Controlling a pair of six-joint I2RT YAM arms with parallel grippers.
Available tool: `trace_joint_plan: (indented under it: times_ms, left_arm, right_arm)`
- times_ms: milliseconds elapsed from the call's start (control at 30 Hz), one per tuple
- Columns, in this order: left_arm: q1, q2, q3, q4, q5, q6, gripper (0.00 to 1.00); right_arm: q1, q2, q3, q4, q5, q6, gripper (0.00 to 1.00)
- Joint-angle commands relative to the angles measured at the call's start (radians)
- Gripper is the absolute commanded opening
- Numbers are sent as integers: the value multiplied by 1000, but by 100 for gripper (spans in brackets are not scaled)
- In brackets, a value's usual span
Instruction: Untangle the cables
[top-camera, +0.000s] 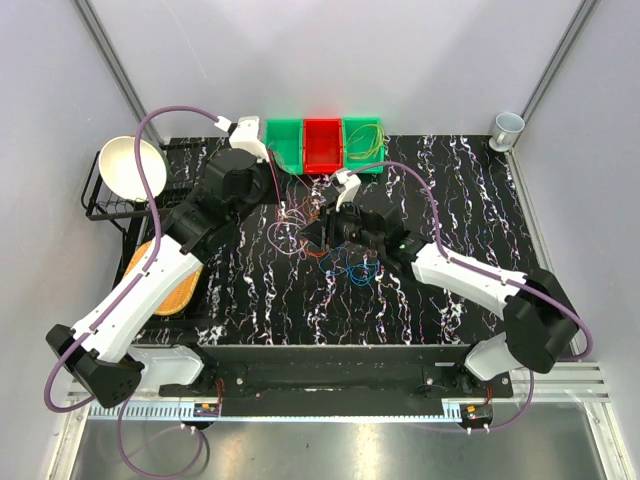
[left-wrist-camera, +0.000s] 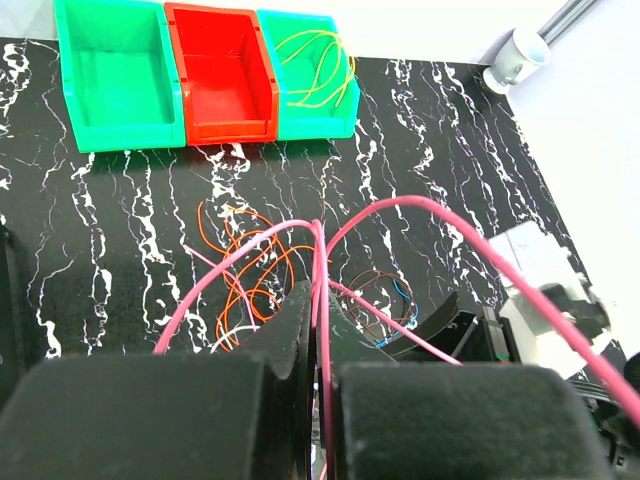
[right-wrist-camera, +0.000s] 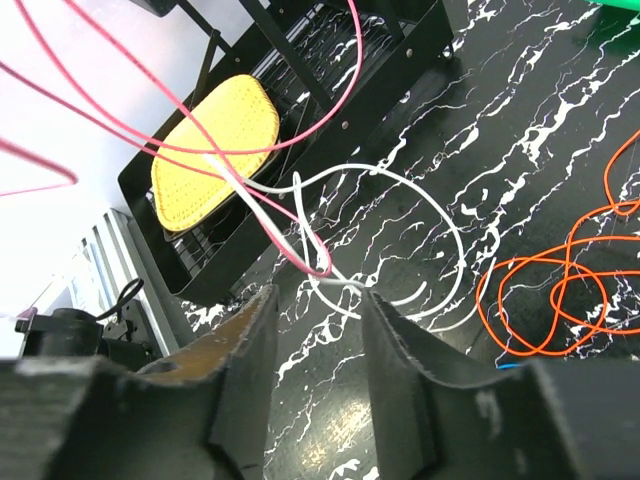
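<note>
Right wrist camera worries me: the right gripper (right-wrist-camera: 320, 300) has its two fingers apart, and a thin pink wire cable (right-wrist-camera: 324, 268) and a thin white wire cable (right-wrist-camera: 400, 177) both sit between them. If I squeeze both and pull, the knot could get tighter. My left gripper (left-wrist-camera: 318, 335) is pinched tight on the pink cable, which loops up from it over the black marbled table (left-wrist-camera: 130, 220). Curly orange wire cables (right-wrist-camera: 560, 270) lie just beside the right gripper.
</note>
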Motion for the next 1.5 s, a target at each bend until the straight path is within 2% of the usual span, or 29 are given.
trace_joint_plan:
  times_ms: [0, 333, 400, 433, 567, 633, 800, 1000, 1300, 1467]
  left_arm:
    - [1, -16, 34, 53, 19, -2, 0]
    - [1, -22, 35, 53, 23, -3, 0]
    - [1, -22, 35, 53, 23, -5, 0]
    - [3, -23, 35, 51, 25, -3, 0]
    - [3, -23, 38, 54, 34, -12, 0]
    - [1, -23, 40, 57, 38, -13, 0]
    - [1, -25, 41, 56, 42, -16, 0]
    - [1, -23, 47, 62, 54, -20, 0]
    - [1, -25, 49, 68, 69, -32, 0]
    - [6, -29, 47, 67, 69, -31, 0]
  right_arm:
    - [4, 17, 43, 65, -14, -11, 36]
    - [2, 6, 5, 94, 4, -11, 8]
    - [4, 3, -1, 97, 4, -11, 6]
    - [2, 6, -3, 97, 0, -9, 9]
    - [2, 20, -3, 96, -10, -3, 33]
    - [2, 25, -1, 97, -8, -5, 35]
    - [2, 32, 6, 103, -11, -6, 31]
    - [4, 51, 9, 117, -26, 1, 30]
    - [4, 62, 11, 148, -31, 6, 36]
    - [4, 65, 15, 152, -28, 1, 27]
